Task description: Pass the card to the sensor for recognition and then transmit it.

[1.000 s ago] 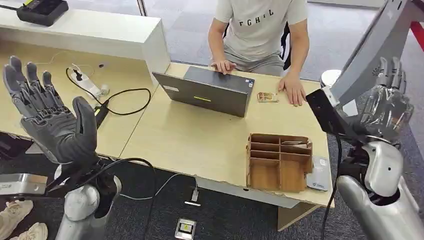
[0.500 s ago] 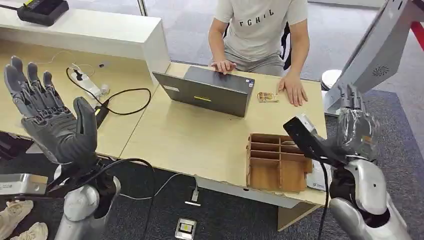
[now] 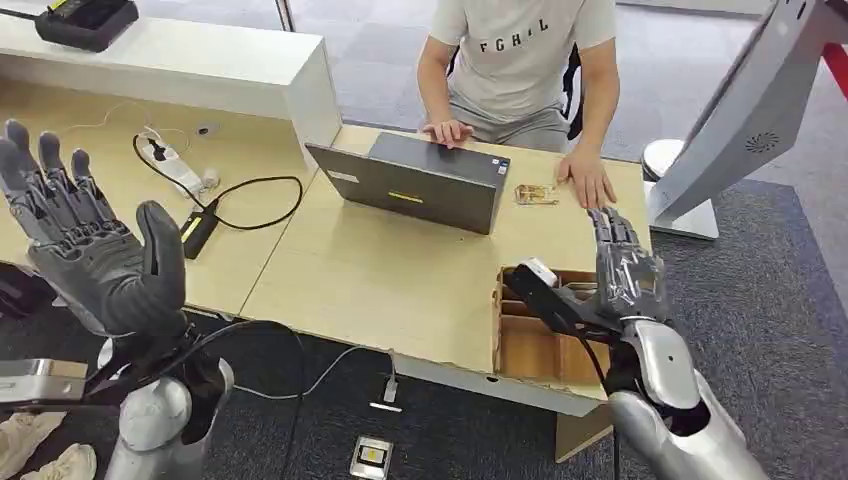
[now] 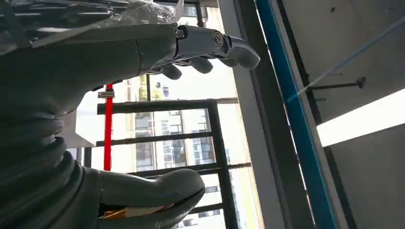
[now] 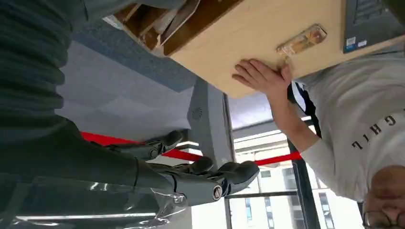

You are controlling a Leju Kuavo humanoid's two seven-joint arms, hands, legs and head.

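My right hand (image 3: 625,265) is held flat with straight fingers, empty, just over the far right part of the wooden slotted organizer (image 3: 545,345). In the right wrist view its fingers (image 5: 205,179) are extended, and the organizer (image 5: 153,19) holds a pale card (image 5: 180,14) leaning in a slot. My left hand (image 3: 90,250) is raised off the table's left side, fingers spread and nothing in it; its fingers (image 4: 205,45) and thumb (image 4: 153,191) stand apart. A black reader device (image 3: 85,20) sits on the white counter at the far left.
A person sits across the table, one hand on a grey laptop (image 3: 415,180), the other hand (image 3: 588,180) beside a small tag (image 3: 535,194). A white slanted stand (image 3: 715,140) rises at the right. A power strip and black cable (image 3: 200,195) lie left.
My right hand has come down and to the left, from beside the white stand to just over the wooden organizer. The left hand drifted slightly left, still spread.
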